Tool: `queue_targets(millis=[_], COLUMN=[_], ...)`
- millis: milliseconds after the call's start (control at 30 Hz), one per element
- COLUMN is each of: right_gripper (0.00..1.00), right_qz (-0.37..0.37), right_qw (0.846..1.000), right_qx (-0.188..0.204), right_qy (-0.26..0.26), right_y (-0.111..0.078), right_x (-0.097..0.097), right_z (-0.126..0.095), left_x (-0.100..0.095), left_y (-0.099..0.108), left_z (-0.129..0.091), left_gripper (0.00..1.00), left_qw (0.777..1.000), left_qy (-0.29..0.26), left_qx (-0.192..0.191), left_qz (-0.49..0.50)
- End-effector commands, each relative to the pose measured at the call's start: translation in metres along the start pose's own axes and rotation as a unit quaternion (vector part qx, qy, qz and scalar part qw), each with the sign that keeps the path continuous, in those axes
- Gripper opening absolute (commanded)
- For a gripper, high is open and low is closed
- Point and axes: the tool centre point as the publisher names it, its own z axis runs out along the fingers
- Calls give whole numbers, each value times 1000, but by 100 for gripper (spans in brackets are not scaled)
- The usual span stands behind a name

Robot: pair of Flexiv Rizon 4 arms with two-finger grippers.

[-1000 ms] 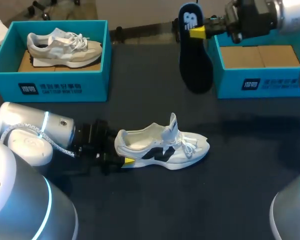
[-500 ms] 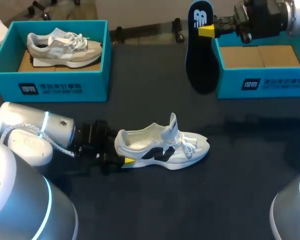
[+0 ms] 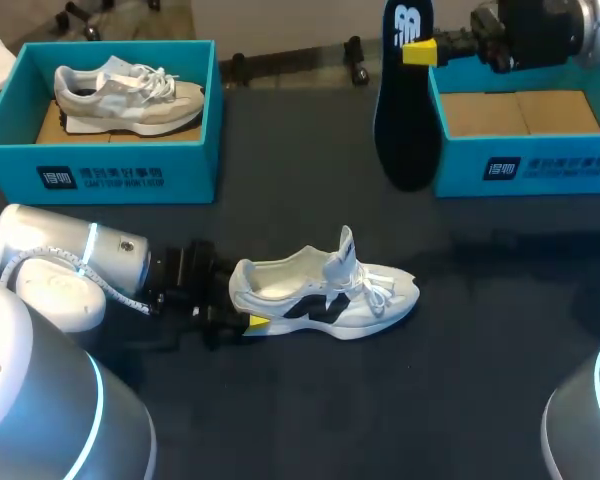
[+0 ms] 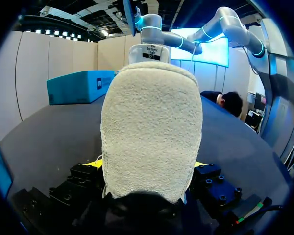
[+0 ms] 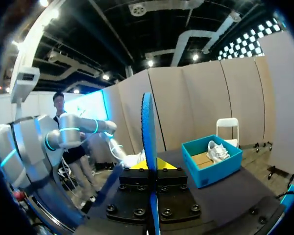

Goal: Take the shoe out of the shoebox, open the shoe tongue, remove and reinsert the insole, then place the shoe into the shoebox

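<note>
Toward the near edge of the worktop, the left claw is clamped on the heel of the white shoe. The shoe sits on its sole, tongue raised, and has not moved. Near the far right corner, the right claw pinches the dark insole, now lifted higher and carried closer to the open shoebox. Removal looks complete; reinsertion means bringing it back to the shoe's opening.

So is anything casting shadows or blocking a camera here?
Head view: even light, only faint shadows under the white shoe and from the raised right arm on the dark table. Left wrist view: the shoe's heel fills the middle, blocking much ahead. Right wrist view: the insole stands edge-on, a thin blue strip up the middle.
</note>
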Motion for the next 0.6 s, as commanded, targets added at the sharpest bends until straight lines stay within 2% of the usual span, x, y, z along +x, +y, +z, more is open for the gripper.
queue_targets(millis=[33,300,367,600], right_gripper=[0,0,0,0], right_qz=[39,127,106,106], right_qw=[999,992,994,994], right_qx=[17,-10,-3,-3], right_qy=[4,22,15,15], right_y=[16,40,49,49], right_x=[5,25,29,29], right_z=[-5,-7,-9,-9], left_x=[-3,-3,-3,-3], left_y=[5,5,5,5], left_z=[2,2,2,2], left_gripper=[0,0,0,0], left_qw=[1000,1000,1000,1000], left_qy=[0,0,0,0], left_qx=[-1,-1,-1,-1], left_qz=[0,0,0,0])
